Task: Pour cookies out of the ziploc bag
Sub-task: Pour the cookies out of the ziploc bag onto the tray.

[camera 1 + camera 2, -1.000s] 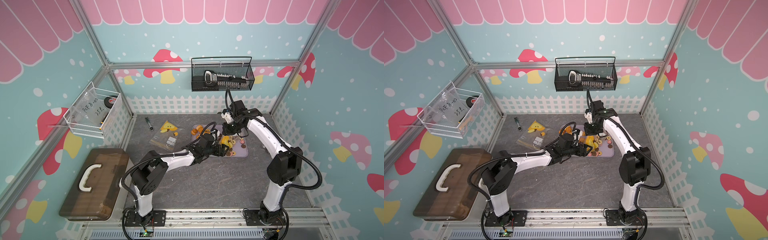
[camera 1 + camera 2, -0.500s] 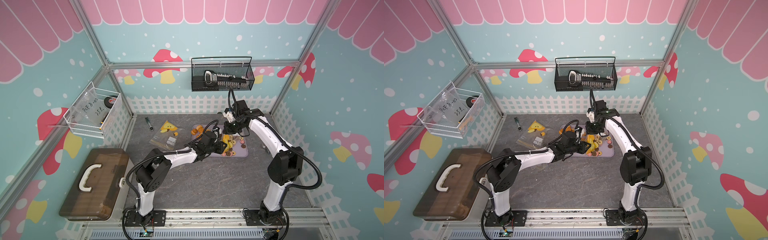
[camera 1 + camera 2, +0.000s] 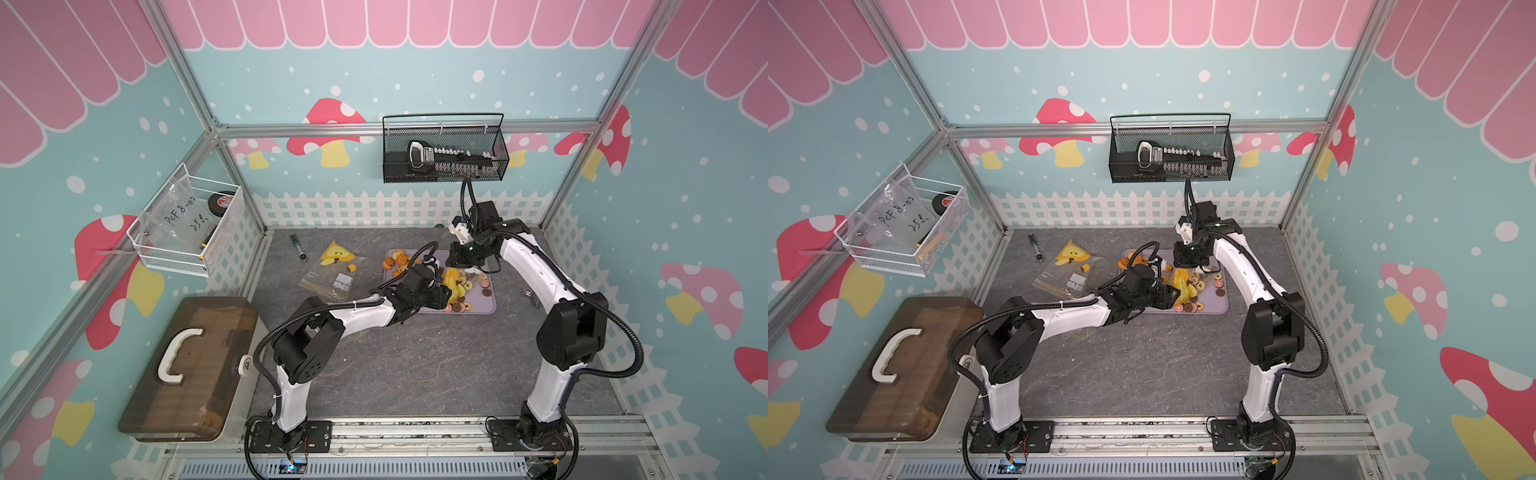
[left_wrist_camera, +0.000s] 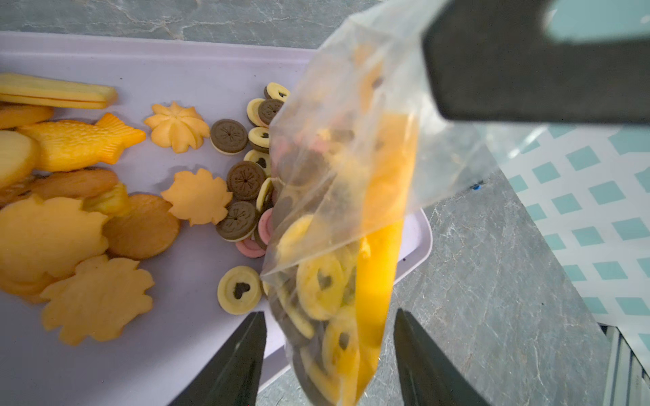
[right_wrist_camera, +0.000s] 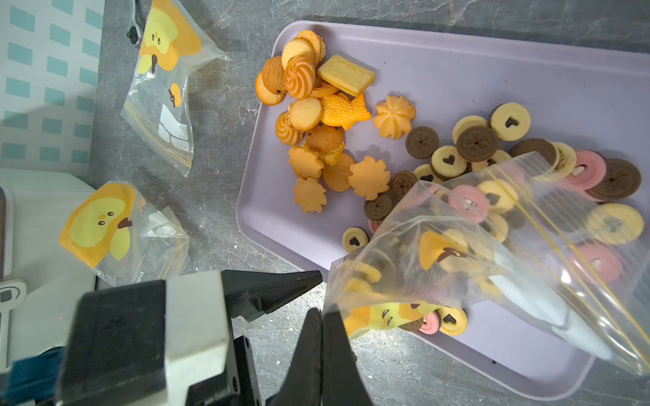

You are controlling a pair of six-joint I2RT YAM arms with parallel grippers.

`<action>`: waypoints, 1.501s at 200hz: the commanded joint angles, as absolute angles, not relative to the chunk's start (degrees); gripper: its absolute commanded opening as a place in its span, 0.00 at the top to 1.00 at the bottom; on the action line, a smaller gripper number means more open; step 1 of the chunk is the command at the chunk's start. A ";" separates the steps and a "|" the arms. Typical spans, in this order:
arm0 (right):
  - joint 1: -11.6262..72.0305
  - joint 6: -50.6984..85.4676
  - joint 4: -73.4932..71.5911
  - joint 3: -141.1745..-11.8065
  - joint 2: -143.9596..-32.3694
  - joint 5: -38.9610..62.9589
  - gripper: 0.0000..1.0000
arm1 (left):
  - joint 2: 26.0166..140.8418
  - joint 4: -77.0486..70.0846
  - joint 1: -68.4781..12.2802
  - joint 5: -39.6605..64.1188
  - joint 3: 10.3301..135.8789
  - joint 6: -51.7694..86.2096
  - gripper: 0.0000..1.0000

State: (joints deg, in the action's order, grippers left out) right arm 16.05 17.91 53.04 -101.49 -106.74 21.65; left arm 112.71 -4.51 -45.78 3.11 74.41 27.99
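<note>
Bag (image 4: pixel 351 158) unmoved; left tool (image 4: pixel 329 312) has crept closer.

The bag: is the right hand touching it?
Touching. The right wrist view shows the right hand shut on a corner of the bag.

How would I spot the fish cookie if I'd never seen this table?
Find the lilac tray on the grey tabletop. Among the golden cookies at one end lies the fish cookie, beside a pale rectangular biscuit and a piped flower cookie. It alone has scales and a forked tail.
</note>
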 commanded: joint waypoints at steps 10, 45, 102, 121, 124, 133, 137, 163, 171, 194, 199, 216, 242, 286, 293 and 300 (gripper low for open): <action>15.65 18.26 51.86 -100.38 -104.51 23.15 1.00 | 114.69 -3.44 -46.10 1.76 77.29 26.89 0.46; 15.38 18.28 51.73 -100.11 -104.24 23.38 1.00 | 115.64 -2.66 -46.06 2.32 79.31 26.10 0.62; 14.85 18.46 51.09 -99.02 -103.54 23.77 1.00 | 116.27 -2.46 -45.97 2.36 80.23 25.96 0.84; 14.69 18.63 50.80 -98.71 -103.37 24.17 1.00 | 116.28 -2.38 -45.97 2.28 80.41 25.84 0.93; 14.68 18.58 50.80 -98.70 -103.29 24.19 1.00 | 116.28 -2.45 -45.97 2.21 80.40 25.80 0.94; 14.59 18.54 50.84 -98.59 -103.19 24.26 1.00 | 116.10 -2.46 -45.97 1.86 80.34 25.67 0.95; 14.60 18.56 50.80 -98.53 -103.18 24.34 1.00 | 116.03 -2.42 -45.92 1.80 80.29 25.64 0.96; 14.25 18.37 50.74 -98.35 -103.10 24.93 1.00 | 115.33 -1.85 -45.57 1.16 80.40 25.05 1.00; 14.15 18.37 50.71 -98.26 -103.10 25.02 1.00 | 115.10 -1.76 -45.32 1.16 80.41 24.88 1.00; 13.77 18.46 50.19 -97.86 -103.01 25.89 1.00 | 114.87 -1.70 -44.66 1.71 80.51 24.40 1.00; 13.67 18.54 50.06 -97.84 -102.94 25.96 1.00 | 114.87 -1.60 -44.51 1.78 80.58 24.22 1.00; 13.18 18.77 49.76 -97.57 -102.62 26.09 1.00 | 114.81 -1.71 -44.08 2.24 80.68 23.56 1.00; 11.74 19.37 48.75 -96.02 -100.90 25.94 0.78 | 114.35 -1.83 -43.68 2.95 80.96 21.81 1.00; 6.92 19.87 46.73 -89.30 -93.00 22.10 0.37 | 114.87 1.89 -43.24 3.74 85.24 19.05 1.00; 6.26 19.86 46.39 -87.98 -91.40 21.30 0.32 | 114.99 2.34 -43.24 3.90 85.83 18.77 1.00; 5.77 19.87 46.08 -86.50 -89.91 20.34 0.26 | 115.04 2.82 -43.24 4.04 86.44 18.49 1.00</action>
